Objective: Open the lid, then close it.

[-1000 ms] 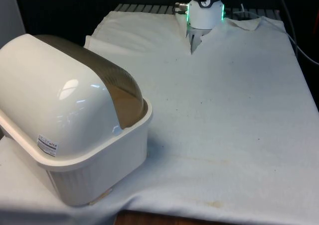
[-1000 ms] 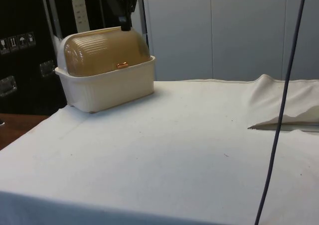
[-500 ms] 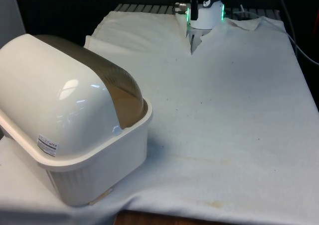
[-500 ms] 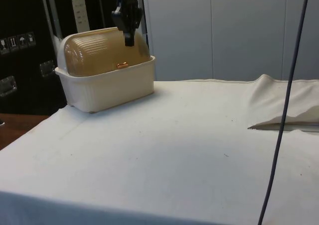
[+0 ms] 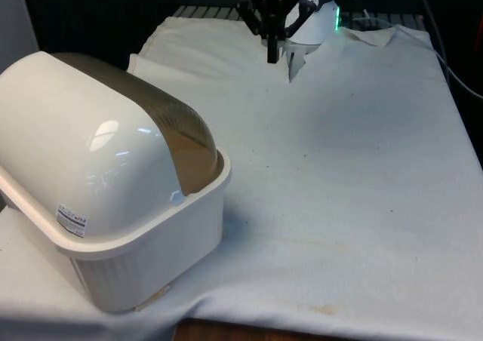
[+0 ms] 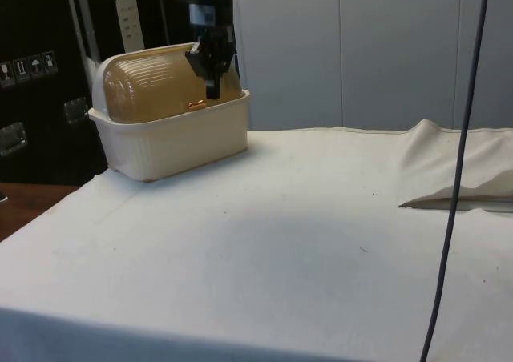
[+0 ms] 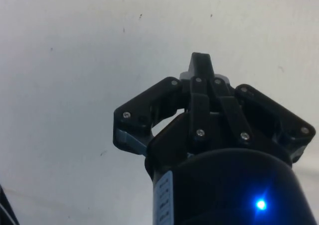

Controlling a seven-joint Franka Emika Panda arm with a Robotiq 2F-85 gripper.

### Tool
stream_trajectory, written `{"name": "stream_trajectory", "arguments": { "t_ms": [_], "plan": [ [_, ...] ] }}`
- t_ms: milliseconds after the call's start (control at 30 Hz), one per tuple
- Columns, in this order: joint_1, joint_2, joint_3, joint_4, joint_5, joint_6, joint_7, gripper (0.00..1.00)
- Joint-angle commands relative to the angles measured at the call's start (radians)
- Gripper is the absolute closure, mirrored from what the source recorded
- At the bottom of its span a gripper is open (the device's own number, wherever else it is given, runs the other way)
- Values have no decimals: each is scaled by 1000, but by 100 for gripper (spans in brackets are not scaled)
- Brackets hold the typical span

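Nothing of the task looks done yet. At the lower left of the front view stands the cream bread box (image 5: 113, 228), back to that camera, its amber roll-top lid (image 6: 164, 86) down over the tub; in the side view it sits at mid-left, its small copper handle (image 6: 196, 105) low on the lid's front. Opening and closing both remain, I judge.

The worktop (image 5: 347, 167) wears a white cloth, lightly speckled, rumpled at its far edge.

Farther back, at the front view's top centre, the black gripper (image 5: 272, 53) hangs above the cloth, well apart from the box. Its jaws are pressed together, holding nothing. Dark cabinets and pale wall panels stand behind.
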Motion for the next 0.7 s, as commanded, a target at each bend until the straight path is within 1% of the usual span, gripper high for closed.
{"name": "stream_trajectory", "arguments": {
  "t_ms": [0, 100, 133, 233, 400, 433, 467, 500, 667],
  "plan": [
    [-4, 7, 0, -4, 15, 22, -7, 100],
    [-5, 24, -7, -7, 15, 52, -5, 100],
    [-5, 24, -7, -7, 15, 52, -5, 100],
    [-8, 47, -14, -11, 15, 91, -1, 100],
    [-8, 74, -24, -16, 14, 146, 10, 100],
    [-9, 77, -26, -17, 12, 154, 13, 100],
    [-8, 78, -24, -11, 10, 136, 8, 100],
    [-9, 79, -27, -18, 11, 163, 15, 100],
    [-10, 94, -34, -26, 8, 208, 25, 100]
  ]
}}
